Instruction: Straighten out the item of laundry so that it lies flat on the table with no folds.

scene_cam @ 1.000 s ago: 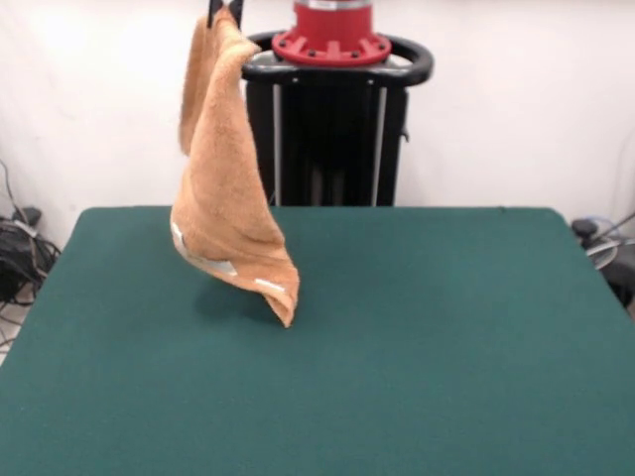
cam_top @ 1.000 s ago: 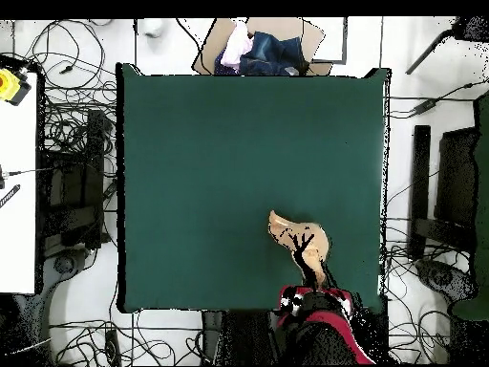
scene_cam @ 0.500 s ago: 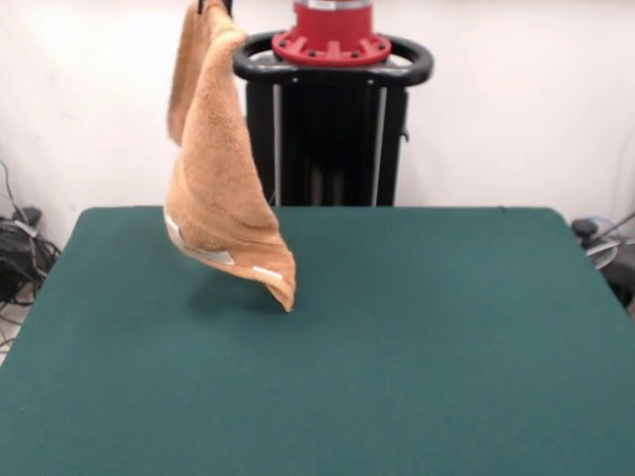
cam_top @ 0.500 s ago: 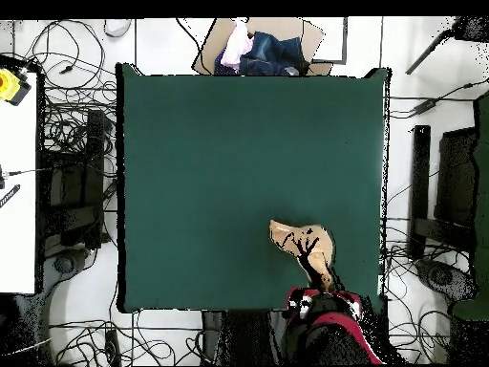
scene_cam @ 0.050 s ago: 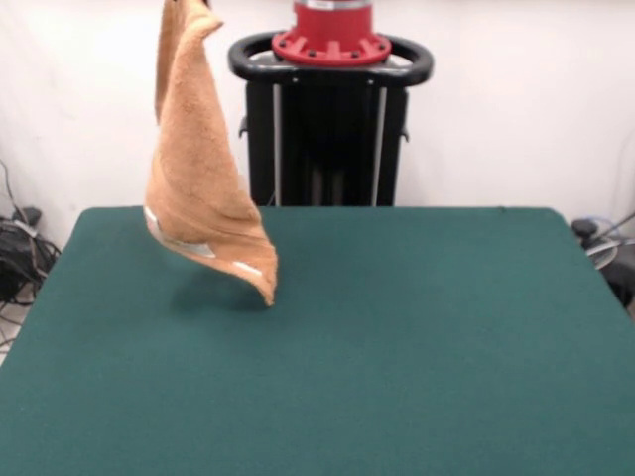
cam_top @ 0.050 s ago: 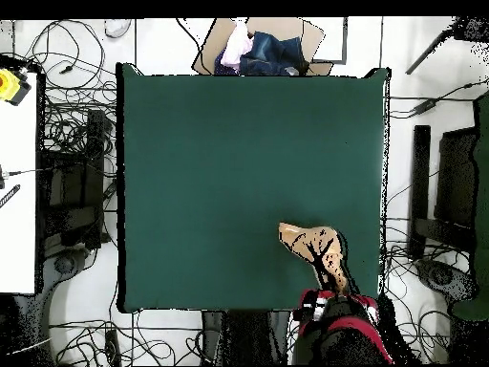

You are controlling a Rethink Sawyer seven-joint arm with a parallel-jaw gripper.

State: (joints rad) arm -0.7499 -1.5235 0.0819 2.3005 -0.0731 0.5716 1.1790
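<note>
- Orange-tan terry makes up the towel (scene_cam @ 0.050 s ago: 198, 169), which hangs in the air over the worktop (scene_cam @ 0.050 s ago: 397, 337) in the front view, bunched into a long drooping fold.
- Its top end runs out of the picture at the upper edge, so whatever holds it is cut off in that view.
- Its lowest corner comes to a point just above the dark green felt, and the front view does not settle whether it touches; a faint shadow lies on the felt below it.
- Pale woven bands cross the cloth near its lower edge.
- From overhead the towel (cam_top @ 0.050 s ago: 310, 244) shows as a small tan shape over the worktop (cam_top @ 0.050 s ago: 210, 162), near the edge closest to the robot's base and towards the right-hand side of that picture.
- A red and black arm (cam_top @ 0.050 s ago: 339, 315) reaches in from the bottom of the overhead view and meets the towel's near end.
- The claw is clenched on the cloth.
- Behind the worktop in the front view stands a black pedestal (scene_cam @ 0.050 s ago: 327, 129) with a red cap.
- A cardboard box (cam_top @ 0.050 s ago: 263, 48) holding mixed cloth sits just past the worktop's far edge in the overhead view.
- Tangled cables (cam_top @ 0.050 s ago: 72, 115) cover the floor around the worktop.
</note>
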